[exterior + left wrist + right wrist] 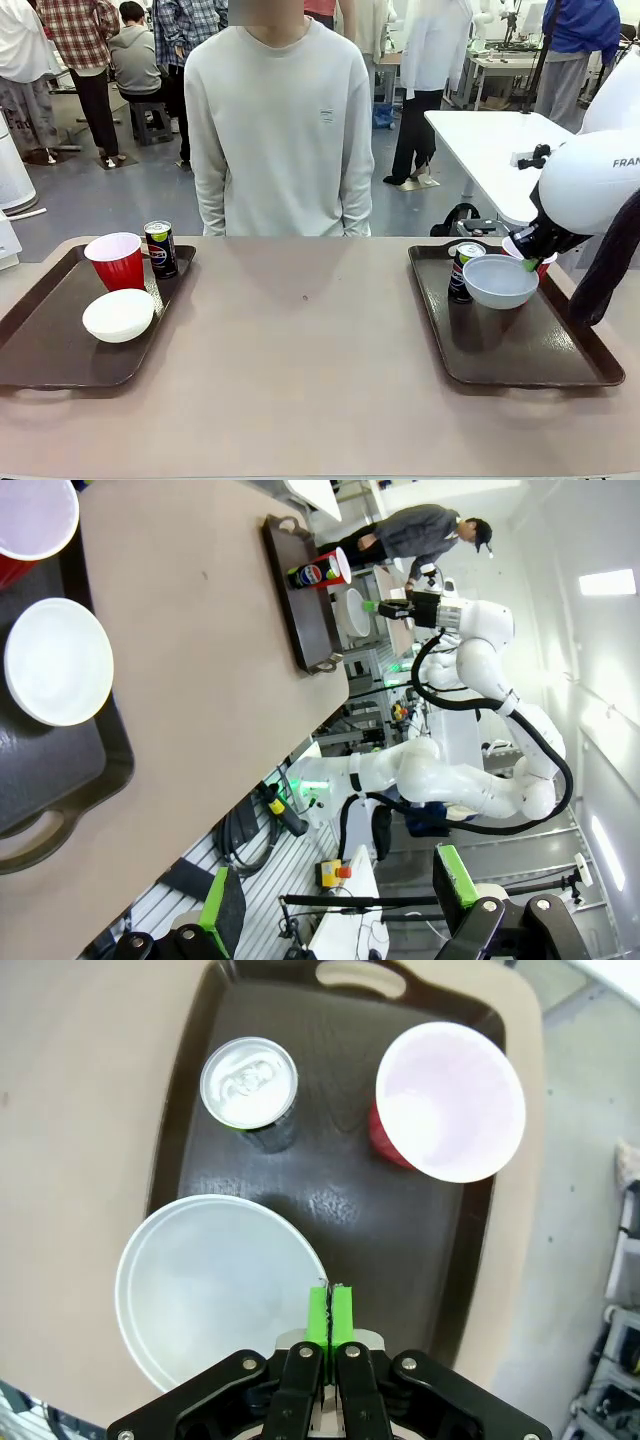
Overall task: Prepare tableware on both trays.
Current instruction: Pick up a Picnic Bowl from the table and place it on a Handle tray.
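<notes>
My right gripper (pixel 330 1295) is shut on the rim of a white bowl (pixel 215 1290), which it holds over the right tray (pixel 330 1175). In the front view that bowl (pixel 500 281) hangs just above the tray (pixel 520 345), beside a dark can (pixel 463 270) and in front of a partly hidden red cup (pixel 545 262). The right wrist view looks down on the can (pixel 248 1085) and the cup (pixel 450 1100), both upright. The left tray (pixel 50 345) carries a red cup (pixel 118 262), a can (pixel 160 248) and a white bowl (pixel 118 315). My left gripper (pixel 335 900) is open, off the table's edge.
A person in a light sweatshirt (pixel 278 120) stands at the far side of the table, with no hands over it. Bare tabletop (pixel 300 330) lies between the trays. A white table (pixel 490 140) stands behind on the right.
</notes>
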`<state>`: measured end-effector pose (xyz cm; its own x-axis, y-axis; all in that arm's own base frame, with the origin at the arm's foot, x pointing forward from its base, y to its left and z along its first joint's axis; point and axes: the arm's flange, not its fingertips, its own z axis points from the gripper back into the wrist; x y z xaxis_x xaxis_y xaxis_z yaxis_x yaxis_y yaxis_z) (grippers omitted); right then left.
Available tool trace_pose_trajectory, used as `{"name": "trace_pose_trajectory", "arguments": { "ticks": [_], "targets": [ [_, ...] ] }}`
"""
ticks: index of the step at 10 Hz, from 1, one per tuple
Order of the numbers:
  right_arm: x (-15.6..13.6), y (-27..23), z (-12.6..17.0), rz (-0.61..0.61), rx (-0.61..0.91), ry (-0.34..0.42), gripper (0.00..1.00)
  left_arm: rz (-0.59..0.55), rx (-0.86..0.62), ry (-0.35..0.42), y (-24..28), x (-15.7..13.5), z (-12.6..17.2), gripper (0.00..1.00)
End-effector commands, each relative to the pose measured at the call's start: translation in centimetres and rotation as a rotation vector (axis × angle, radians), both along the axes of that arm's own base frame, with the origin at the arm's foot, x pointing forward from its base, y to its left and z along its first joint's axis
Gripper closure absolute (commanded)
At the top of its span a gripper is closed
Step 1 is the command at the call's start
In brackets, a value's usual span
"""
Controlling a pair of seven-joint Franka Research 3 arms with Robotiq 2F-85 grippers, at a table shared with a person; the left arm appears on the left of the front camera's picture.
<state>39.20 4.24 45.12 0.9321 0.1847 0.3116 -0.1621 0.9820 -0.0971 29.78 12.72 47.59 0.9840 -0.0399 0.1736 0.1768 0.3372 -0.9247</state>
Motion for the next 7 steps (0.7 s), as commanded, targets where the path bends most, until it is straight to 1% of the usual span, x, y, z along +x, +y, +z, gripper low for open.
{"name": "trace_pose_trajectory", "arguments": {
  "ticks": [1, 2, 3, 7],
  "targets": [
    [0.5, -0.6, -2.3, -0.020, -0.032, 0.001, 0.99, 0.002, -0.014, -0.010, 0.1, -0.1, 0.1, 0.00],
    [0.7, -0.3, -2.6, -0.065, -0.009, -0.023, 0.99, 0.002, -0.014, -0.010, 0.1, -0.1, 0.1, 0.00],
    [0.4, -0.3, -0.9, 0.000, -0.011, 0.016, 0.99, 0.002, -0.014, -0.010, 0.1, -0.1, 0.1, 0.00],
    [0.4, -0.3, -0.9, 0.000, -0.011, 0.016, 0.99, 0.002, -0.014, -0.010, 0.1, -0.1, 0.1, 0.00]
  ]
}}
